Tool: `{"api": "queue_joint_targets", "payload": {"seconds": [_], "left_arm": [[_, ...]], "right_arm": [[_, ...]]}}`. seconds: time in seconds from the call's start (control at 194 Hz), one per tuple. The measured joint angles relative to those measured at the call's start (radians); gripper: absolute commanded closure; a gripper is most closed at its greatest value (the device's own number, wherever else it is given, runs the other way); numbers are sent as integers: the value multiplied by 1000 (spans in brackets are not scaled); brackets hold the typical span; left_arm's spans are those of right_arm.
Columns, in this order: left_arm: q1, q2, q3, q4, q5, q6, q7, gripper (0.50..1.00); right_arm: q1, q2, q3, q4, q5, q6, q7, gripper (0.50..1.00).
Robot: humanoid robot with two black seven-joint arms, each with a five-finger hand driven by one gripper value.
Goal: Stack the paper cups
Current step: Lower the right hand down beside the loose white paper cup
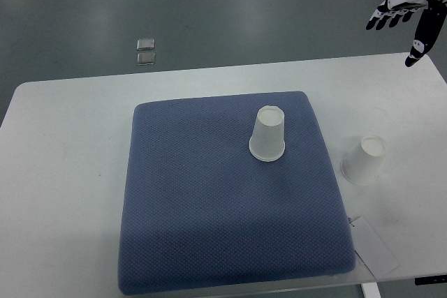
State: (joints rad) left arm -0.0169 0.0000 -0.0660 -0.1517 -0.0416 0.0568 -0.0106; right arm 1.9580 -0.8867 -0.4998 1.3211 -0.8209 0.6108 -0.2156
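Nothing stacked yet, by my reading. Two paper cups, both upside down and well apart. One cup (267, 134) stands on the blue pad (209, 228), toward its far right part. The second cup (364, 160) sits on the white table (63, 172), just off the pad's right edge. My right hand (408, 15) hovers beyond the pad's far right corner, fingers spread, holding nothing, well clear of both cups. The second cup is the nearer one. Whole job remains: grasp one, seat it over the other.

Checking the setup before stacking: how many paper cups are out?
2. One paper cup stands upside down on the blue mat; the other cup stands upside down on the white table, right of the mat. None looks hidden.
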Motion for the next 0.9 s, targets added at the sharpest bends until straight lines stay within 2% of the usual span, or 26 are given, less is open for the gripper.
{"api": "queue_joint_targets", "payload": {"seconds": [0.283,0.582,0.901], "left_arm": [[0,0,0,1,-2,0,0,500],[0,0,0,1,-2,0,0,500],[0,0,0,1,-2,0,0,500]], "right_arm": [[4,-94,8,88,1,0,1,579],[-36,-82,5,101,-11,0,1,583],[-148,-60,4,101,-63,0,1,585]]}}
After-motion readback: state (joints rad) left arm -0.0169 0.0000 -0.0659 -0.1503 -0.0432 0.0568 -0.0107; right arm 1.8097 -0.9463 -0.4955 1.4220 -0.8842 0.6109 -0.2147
